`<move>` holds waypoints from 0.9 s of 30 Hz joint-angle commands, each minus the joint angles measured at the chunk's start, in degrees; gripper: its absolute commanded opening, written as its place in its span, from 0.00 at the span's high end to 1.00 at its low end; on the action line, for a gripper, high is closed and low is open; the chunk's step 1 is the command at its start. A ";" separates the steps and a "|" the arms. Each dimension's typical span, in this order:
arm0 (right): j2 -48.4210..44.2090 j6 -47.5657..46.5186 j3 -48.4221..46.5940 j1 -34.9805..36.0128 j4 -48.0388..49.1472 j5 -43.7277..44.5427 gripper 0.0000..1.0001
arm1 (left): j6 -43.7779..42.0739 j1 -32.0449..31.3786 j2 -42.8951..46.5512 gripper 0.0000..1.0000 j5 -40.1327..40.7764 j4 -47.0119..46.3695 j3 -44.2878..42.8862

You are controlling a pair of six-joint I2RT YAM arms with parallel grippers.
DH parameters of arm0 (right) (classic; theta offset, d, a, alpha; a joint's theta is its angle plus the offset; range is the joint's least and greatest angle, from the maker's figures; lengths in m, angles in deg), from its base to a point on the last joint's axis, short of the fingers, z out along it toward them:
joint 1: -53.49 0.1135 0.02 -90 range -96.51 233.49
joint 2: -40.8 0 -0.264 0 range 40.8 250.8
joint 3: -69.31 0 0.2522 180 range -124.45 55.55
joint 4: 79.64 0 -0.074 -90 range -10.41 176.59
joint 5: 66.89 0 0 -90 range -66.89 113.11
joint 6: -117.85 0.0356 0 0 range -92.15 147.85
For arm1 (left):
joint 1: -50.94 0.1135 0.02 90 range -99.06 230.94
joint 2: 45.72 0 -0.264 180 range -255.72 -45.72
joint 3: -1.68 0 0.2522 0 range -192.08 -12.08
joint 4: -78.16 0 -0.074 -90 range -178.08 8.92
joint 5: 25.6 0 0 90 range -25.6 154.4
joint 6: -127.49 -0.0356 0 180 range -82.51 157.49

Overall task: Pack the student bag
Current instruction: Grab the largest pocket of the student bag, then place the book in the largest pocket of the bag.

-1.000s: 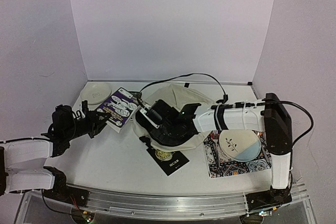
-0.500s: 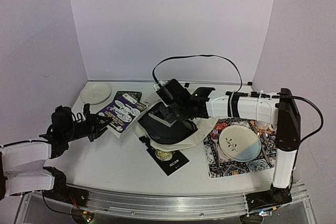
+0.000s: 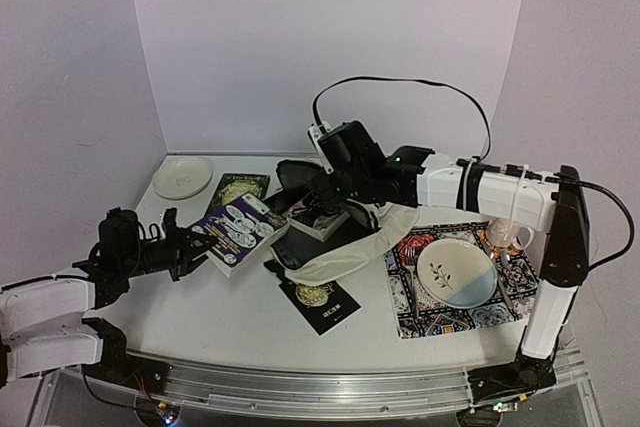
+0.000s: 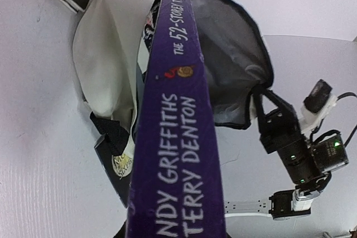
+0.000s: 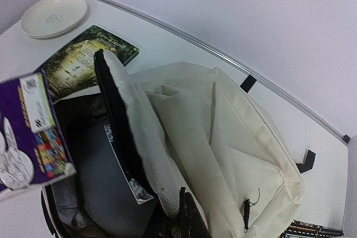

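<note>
The cream student bag lies mid-table with its dark-lined mouth facing left. My right gripper is shut on the bag's upper rim and holds it lifted, with cream fabric pinched between its fingertips. A grey-covered book lies inside the bag. My left gripper is shut on a purple book, held spine-up just left of the mouth. The book hides the left fingers in the left wrist view.
A green book and a white plate lie at the back left. A black book sits in front of the bag, partly under it. A patterned mat on the right carries a plate and a pale mug beside it.
The right gripper has risen and drawn back with the bag's rim, opening the mouth wide. The left gripper has carried the purple book rightward to the mouth.
</note>
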 commanded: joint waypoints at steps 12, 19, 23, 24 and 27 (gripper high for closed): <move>-7.07 -6.21 0.91 0.83 11.66 -7.54 1.00 | -0.94 -10.50 -11.71 1.00 8.11 -6.05 -15.74; -7.46 -6.34 1.55 0.82 12.53 -8.83 1.00 | 2.14 -12.91 -20.93 1.00 8.43 -15.56 -18.53; -7.44 -6.69 1.63 0.87 13.10 -10.20 1.00 | 2.93 -14.00 -26.98 1.00 9.48 -18.99 -20.74; -7.48 -6.80 1.57 0.84 13.28 -10.51 1.00 | 3.10 -14.18 -28.91 1.00 9.82 -19.73 -21.67; -7.52 -6.86 1.60 0.91 13.71 -11.34 1.00 | 3.59 -14.63 -33.87 1.00 10.13 -22.70 -24.42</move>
